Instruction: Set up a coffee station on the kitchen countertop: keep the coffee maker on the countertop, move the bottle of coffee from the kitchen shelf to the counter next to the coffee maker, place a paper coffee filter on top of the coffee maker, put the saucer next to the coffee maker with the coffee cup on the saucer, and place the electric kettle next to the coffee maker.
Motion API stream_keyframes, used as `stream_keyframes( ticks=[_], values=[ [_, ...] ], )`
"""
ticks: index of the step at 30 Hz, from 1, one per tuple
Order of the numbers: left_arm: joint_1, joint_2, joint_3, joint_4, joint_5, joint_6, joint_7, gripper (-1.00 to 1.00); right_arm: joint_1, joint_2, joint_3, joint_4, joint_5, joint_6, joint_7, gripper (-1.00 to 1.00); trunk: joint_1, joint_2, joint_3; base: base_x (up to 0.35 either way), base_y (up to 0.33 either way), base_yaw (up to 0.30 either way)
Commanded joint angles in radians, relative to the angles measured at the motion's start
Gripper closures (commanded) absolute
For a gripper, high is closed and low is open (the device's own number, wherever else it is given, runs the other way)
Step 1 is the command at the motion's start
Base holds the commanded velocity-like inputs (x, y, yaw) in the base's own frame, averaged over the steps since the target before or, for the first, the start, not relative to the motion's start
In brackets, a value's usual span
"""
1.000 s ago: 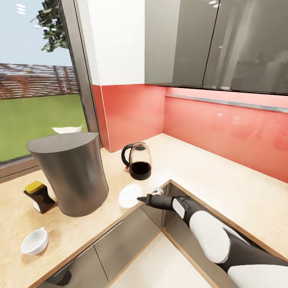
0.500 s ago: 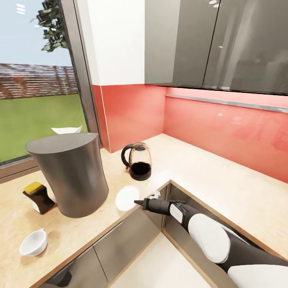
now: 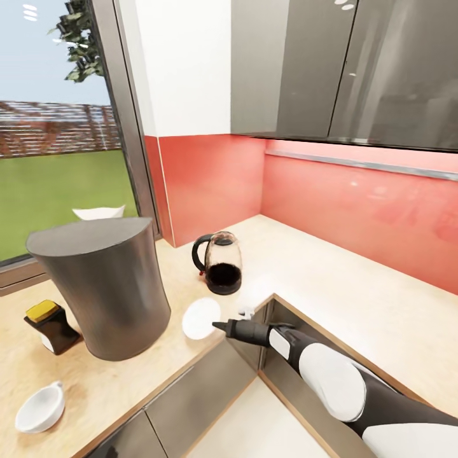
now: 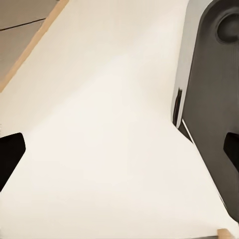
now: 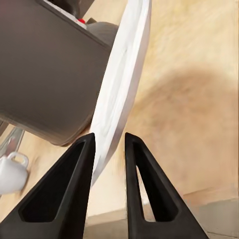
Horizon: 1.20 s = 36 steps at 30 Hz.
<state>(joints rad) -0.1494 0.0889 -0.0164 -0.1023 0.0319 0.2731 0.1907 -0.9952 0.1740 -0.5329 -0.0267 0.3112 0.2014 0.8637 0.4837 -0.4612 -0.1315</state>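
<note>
- The right gripper [image 3: 219, 326] is clamped on the rim of the saucer [image 3: 201, 318], holding it over the counter [image 3: 331, 286] near the inner corner edge.
- In the right wrist view, the fingers [image 5: 74, 184] pinch the saucer [image 5: 119, 94] edge-on.
- The kettle [image 3: 219, 262] stands just behind the saucer; the coffee maker [image 3: 105, 286] stands to its left, with open counter between.
- The coffee bottle [image 3: 49, 326] sits beside the coffee maker, and the cup [image 3: 39, 408] lies near the front edge.
- The paper filter [image 3: 98, 212] shows behind the coffee maker's top.
- The left gripper's [image 4: 119, 149] fingers stand wide apart over pale floor, holding nothing.
</note>
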Motion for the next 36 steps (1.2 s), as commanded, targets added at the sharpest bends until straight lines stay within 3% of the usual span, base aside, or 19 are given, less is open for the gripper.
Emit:
stream_keyframes(
  ticks=[1,11,36],
  values=[
    [0.000,0.000,-0.002,-0.001,0.003,0.007,0.003,-1.00,0.001,0.000,-0.010,-0.003,0.005,0.010,0.005,1.00,0.001,-0.002,-0.002,0.194,0.126,0.000],
    [0.002,-0.008,-0.002,0.043,0.001,0.005,0.003,-1.00,0.013,0.000,-0.010,-0.002,0.005,-0.014,-0.053,1.00,0.001,-0.002,-0.002,0.104,0.058,0.000],
    [0.002,-0.017,-0.002,0.047,0.002,0.005,0.003,-1.00,0.038,0.000,-0.010,-0.001,0.005,-0.020,-0.055,1.00,0.001,-0.002,-0.002,0.000,0.038,0.000]
  ],
)
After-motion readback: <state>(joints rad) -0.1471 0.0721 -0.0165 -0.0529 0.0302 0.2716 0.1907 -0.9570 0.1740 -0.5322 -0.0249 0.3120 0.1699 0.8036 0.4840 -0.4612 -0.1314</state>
